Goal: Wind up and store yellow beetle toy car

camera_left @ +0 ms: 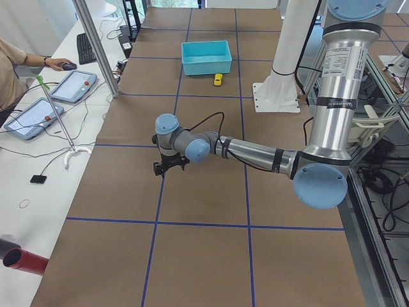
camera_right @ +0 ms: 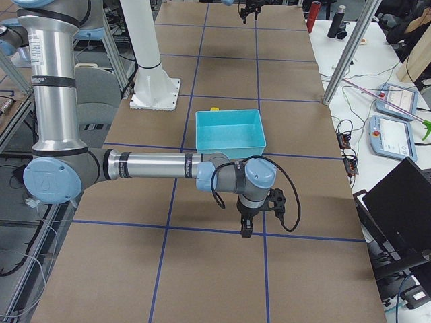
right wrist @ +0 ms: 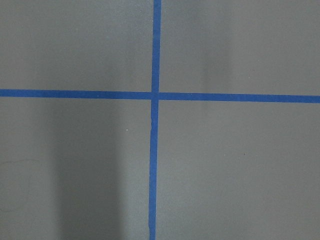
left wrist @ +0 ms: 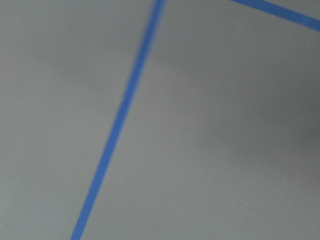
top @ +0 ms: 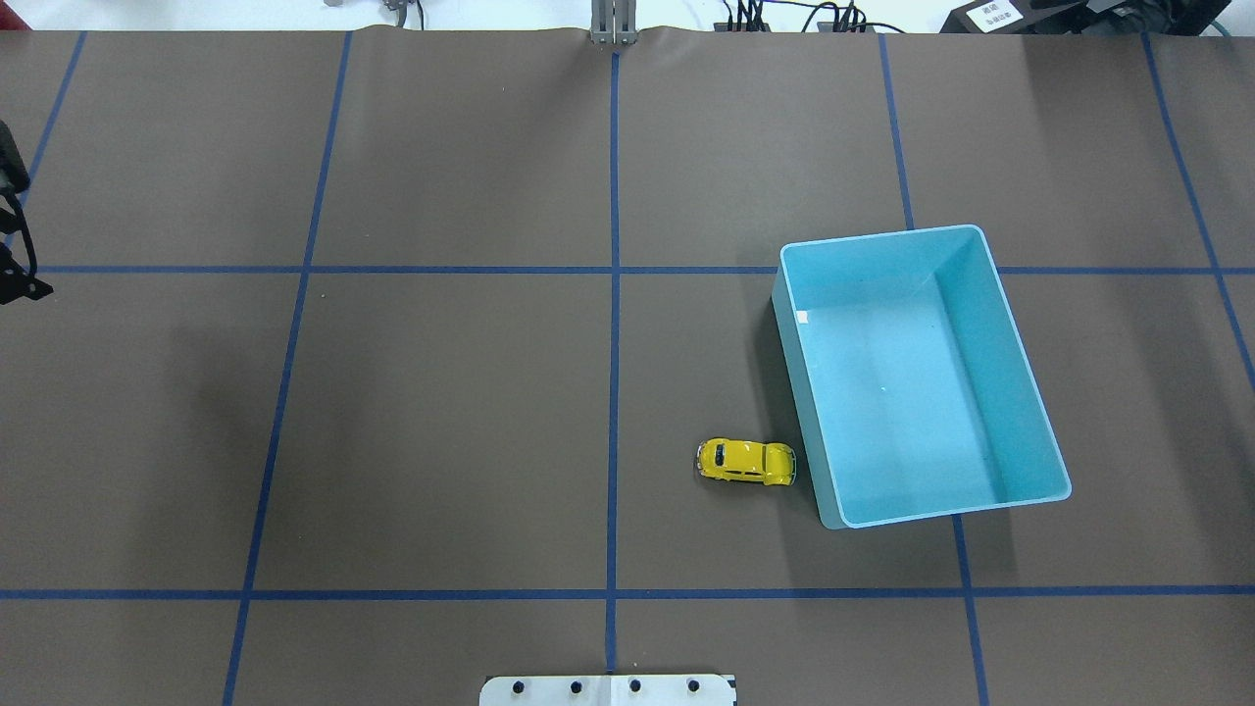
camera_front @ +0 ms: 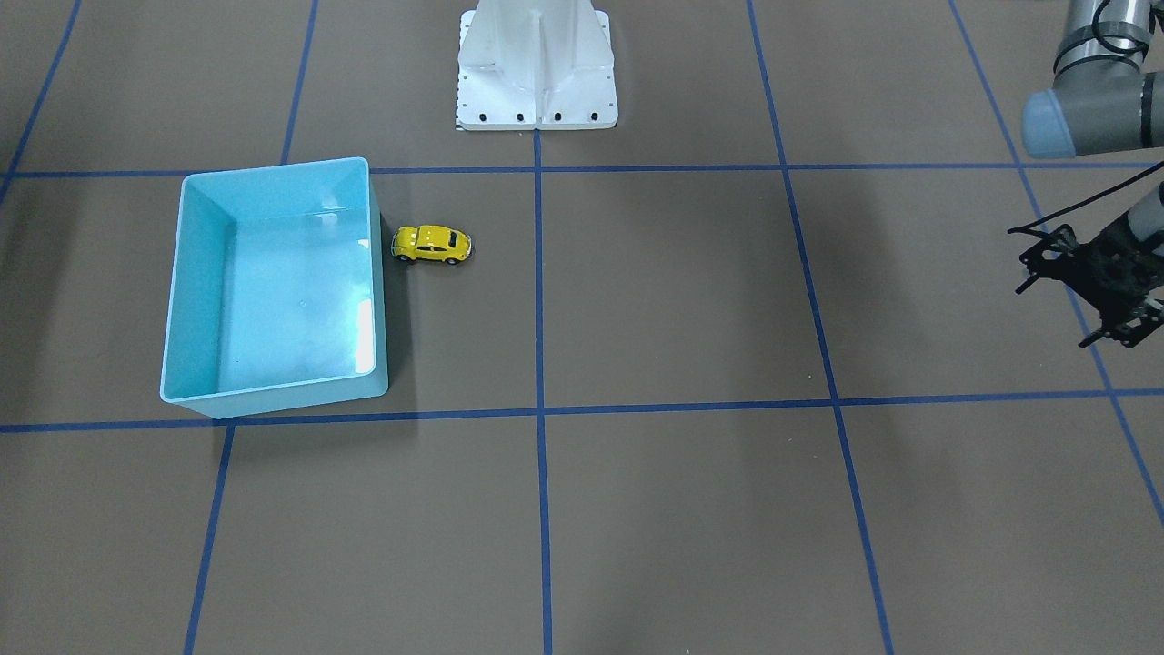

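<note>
Target yellow beetle toy car sitting beside light blue bin; left tool hanging released, right tool open; pinching across flanks looks best.

Overhead and front views facing each other, sharing the blue bin, side views lengthwise, wrist cameras near tabletop

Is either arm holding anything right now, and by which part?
Nothing is held. The yellow beetle toy car stands free on the table, beside the blue bin.
</note>
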Controlling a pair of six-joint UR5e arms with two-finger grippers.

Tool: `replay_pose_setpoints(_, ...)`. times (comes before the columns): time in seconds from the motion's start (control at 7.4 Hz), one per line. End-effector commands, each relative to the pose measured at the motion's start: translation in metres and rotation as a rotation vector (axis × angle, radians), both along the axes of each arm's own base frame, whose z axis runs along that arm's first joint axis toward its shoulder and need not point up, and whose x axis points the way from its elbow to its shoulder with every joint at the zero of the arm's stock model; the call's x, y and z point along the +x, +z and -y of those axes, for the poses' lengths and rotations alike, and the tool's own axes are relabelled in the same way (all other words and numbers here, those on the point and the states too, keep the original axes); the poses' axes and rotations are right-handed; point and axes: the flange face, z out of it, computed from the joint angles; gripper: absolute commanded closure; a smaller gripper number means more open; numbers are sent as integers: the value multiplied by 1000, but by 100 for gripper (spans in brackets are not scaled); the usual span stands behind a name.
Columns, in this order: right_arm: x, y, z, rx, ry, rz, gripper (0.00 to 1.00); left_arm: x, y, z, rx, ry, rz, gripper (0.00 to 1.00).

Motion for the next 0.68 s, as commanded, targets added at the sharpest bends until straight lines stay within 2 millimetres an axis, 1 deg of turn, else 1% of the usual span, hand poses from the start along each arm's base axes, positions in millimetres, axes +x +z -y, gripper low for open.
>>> replay_pose_setpoints(0.0, 0, 2, 0, -4, 0, 0, 0, -51, 8, 8, -94, -121, 2, 0)
replay_pose_setpoints(0.14, 0, 3, 0, -6, 0, 0, 0, -83, 25, 10, -173, -172, -13, 0)
replay_pose_setpoints(0.27, 0, 1, 1, -3, 2, 1, 0, -111, 34, 8, -242, -218, -32, 0)
replay_pose_setpoints(0.41, -2, -13, 4, 18, 2, 27, 0, -136, 38, 5, -299, -262, -31, 0)
replay_pose_setpoints(0.54, -5, -49, 21, 72, 4, 64, 0, -155, 42, 2, -332, -298, -31, 0)
